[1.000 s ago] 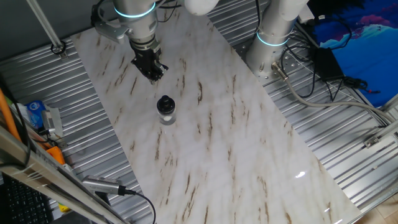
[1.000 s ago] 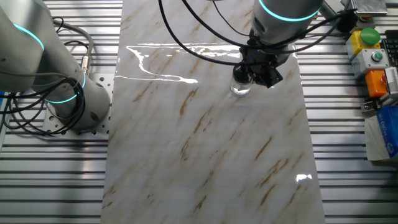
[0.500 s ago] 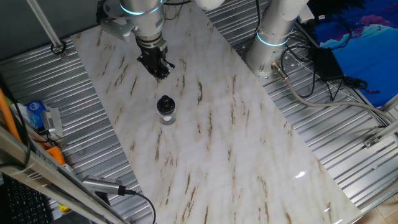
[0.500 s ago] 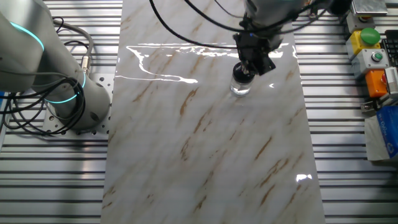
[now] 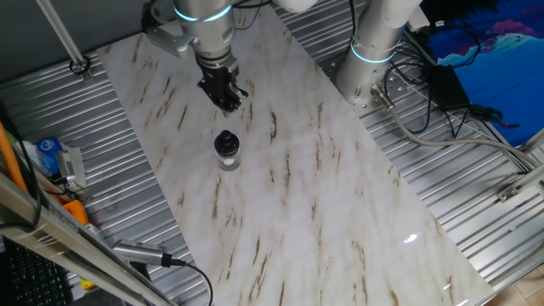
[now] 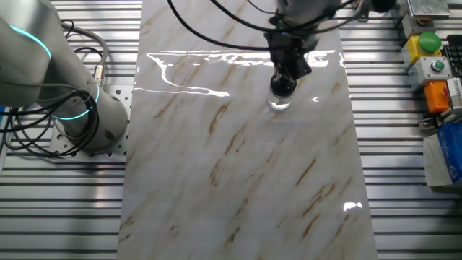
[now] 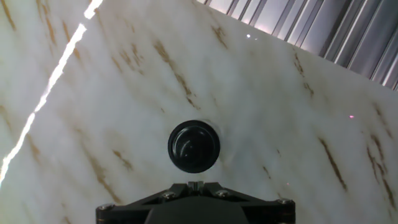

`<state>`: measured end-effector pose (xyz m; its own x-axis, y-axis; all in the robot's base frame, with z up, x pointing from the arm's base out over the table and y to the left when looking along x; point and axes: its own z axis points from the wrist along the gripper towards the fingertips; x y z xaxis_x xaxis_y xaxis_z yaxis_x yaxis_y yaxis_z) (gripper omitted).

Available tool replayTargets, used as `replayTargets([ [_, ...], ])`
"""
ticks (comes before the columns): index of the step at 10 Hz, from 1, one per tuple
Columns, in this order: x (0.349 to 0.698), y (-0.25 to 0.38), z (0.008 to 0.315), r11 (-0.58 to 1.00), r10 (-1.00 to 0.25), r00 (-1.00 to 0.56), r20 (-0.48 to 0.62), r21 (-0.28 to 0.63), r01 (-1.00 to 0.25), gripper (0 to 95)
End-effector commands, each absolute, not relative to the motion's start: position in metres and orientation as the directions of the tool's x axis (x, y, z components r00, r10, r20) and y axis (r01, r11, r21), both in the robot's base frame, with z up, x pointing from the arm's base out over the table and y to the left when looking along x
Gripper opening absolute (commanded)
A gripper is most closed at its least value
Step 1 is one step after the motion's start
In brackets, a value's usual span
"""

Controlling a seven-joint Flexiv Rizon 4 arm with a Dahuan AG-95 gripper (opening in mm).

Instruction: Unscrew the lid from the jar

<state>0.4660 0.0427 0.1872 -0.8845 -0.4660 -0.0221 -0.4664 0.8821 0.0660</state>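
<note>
Black glossy lid point(image 7: 194, 146) on upright clear jar point(image 5: 227, 158); tool point(image 5: 229, 104) above, grip state unclear.

Marble-patterned tabletop point(image 5: 297, 195) carrying one small jar.

Lying as a long white slab with brown veins, running across ribbed metal decking point(image 5: 110, 161) in both fixed views. Standing upright on it, the clear jar point(image 5: 227, 158), capped with its glossy black lid point(image 5: 225, 141), well in from every edge, toward the end of the slab nearest the arm. Showing in the hand view as a black disc point(image 7: 194, 145) on pale stone. Catching glare in bright streaks along the far part of the slab point(image 6: 209, 61).
</note>
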Motion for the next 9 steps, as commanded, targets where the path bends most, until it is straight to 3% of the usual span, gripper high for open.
replayTargets([
  [1,0.473,0.048,0.179,0.866,-0.497,-0.867,-0.018,0.056,-0.498,57.0],
  [2,0.476,0.05,0.177,0.853,-0.52,-0.854,-0.018,0.047,-0.52,95.0],
  [9,0.483,0.059,0.171,0.85,-0.526,-0.85,-0.029,0.014,-0.527,95.0],
])
